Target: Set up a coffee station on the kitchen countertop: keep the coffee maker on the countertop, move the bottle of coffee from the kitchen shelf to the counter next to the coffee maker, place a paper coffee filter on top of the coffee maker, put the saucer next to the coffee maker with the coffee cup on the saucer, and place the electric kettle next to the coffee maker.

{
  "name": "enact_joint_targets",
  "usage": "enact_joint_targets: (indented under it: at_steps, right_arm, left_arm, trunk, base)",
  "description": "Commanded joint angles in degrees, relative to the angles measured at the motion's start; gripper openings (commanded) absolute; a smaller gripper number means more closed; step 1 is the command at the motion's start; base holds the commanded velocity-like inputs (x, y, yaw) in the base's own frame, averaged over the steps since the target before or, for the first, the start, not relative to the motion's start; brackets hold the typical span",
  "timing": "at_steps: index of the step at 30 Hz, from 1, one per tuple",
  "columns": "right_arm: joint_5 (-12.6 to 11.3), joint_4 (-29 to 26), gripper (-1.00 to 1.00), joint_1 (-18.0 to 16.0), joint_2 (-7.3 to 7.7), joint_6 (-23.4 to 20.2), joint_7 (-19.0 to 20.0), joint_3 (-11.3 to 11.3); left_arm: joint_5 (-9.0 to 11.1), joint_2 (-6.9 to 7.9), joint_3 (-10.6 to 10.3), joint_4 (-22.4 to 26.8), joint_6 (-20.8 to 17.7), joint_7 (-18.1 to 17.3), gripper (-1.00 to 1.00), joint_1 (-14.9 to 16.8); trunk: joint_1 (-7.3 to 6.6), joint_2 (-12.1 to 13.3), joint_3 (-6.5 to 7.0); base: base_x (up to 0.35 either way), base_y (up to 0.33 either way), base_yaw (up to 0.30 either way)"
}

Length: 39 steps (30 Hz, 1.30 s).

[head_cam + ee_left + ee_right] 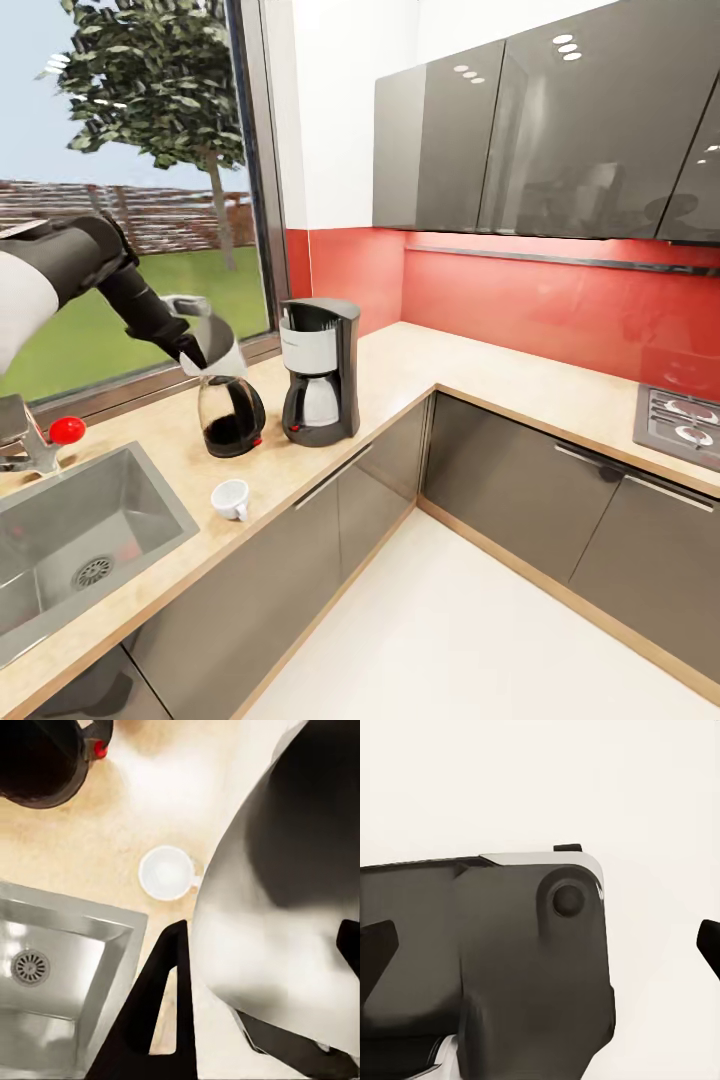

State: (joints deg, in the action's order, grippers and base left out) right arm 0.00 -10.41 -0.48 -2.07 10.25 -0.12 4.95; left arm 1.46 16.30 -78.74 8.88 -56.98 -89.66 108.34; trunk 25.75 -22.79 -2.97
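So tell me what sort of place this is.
A home kitchen, rendered in simulation: stainless steel sink set into the light beige wood-look countertop, tall black drip coffee maker, glossy grey wall cabinets.

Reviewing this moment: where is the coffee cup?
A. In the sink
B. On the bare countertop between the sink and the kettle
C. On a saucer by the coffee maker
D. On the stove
B: the cup sits directly on the countertop, beside the sink, in front of the kettle.
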Motion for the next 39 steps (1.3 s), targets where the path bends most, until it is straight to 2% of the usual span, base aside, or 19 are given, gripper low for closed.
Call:
enact_joint_targets:
  at_steps: [1,3,6,9,15,19,26,39]
  right_arm:
    - [0.00,0.04,1.00,-0.05,-0.04,0.21,0.03,0.41]
    - [0.00,0.04,1.00,-0.05,-0.04,0.21,0.03,0.41]
    - [0.00,0.04,1.00,-0.05,-0.04,0.21,0.03,0.40]
    - [0.02,0.04,1.00,-0.05,-0.04,0.23,0.02,0.37]
    - [0.00,0.04,1.00,-0.05,-0.04,0.26,0.02,0.40]
    - [0.00,0.04,1.00,-0.05,-0.03,0.22,0.03,0.49]
    - [-0.08,-0.05,1.00,-0.05,0.09,0.21,-0.05,0.74]
    - [-0.09,0.04,1.00,-0.05,0.05,0.21,-0.05,0.58]
  left_arm:
    - [0.09,-0.64,-2.50,0.26,-0.09,-0.34,-1.00,0.57]
    - [0.06,-1.72,-3.94,0.42,0.67,-0.34,-1.00,1.43]
    - [0.04,-3.08,-4.61,0.49,1.26,-0.34,-1.00,2.42]
    - [0.04,-4.08,-4.86,0.52,3.90,-0.34,-1.00,3.29]
    - [0.04,-3.86,-4.99,0.44,6.49,-0.34,-1.00,4.32]
    - [0.04,-3.57,-4.94,0.44,6.81,-0.34,-1.00,4.70]
    - [0.04,-4.24,-4.93,0.50,6.86,-0.34,-1.00,6.43]
    - [0.21,-4.50,-5.14,0.72,7.04,-0.34,-1.00,6.53]
  trunk:
    - [0.04,-0.13,-0.14]
    - [0.04,-0.13,-0.14]
    - [0.04,-0.13,-0.14]
    - [0.04,-0.13,-0.14]
    - [0.04,-0.13,-0.14]
    - [0.04,-0.13,-0.14]
    - [0.04,-0.13,0.08]
    - [0.04,-0.13,1.02]
  base:
    - [0.000,0.000,0.000]
    - [0.000,0.000,0.000]
    - [0.000,0.000,0.000]
    - [0.000,0.000,0.000]
    - [0.000,0.000,0.000]
    - [0.000,0.000,0.000]
    - [0.000,0.000,0.054]
    - [0.042,0.000,0.147]
